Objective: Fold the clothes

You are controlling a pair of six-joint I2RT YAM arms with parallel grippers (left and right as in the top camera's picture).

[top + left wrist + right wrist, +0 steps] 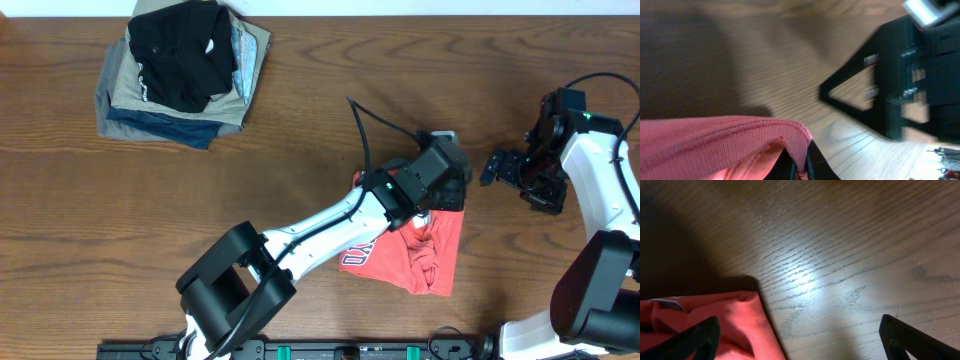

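The coral-red T-shirt [425,250] lies crumpled on the wooden table, right of centre near the front edge, with dark lettering showing at its left side. My left gripper [445,192] is over the shirt's upper right part. In the left wrist view it is shut [801,167] on a ribbed hem fold of the shirt [715,140], lifted off the table. My right gripper [495,168] is just right of the shirt, open and empty. In the right wrist view its fingers [800,332] spread wide over bare wood, with the shirt's edge [735,317] by the left finger.
A stack of folded garments [180,70], black with white marks on top over tan, grey and blue ones, sits at the back left. The right arm [910,75] shows close ahead in the left wrist view. The table's front edge rail [330,350] is near.
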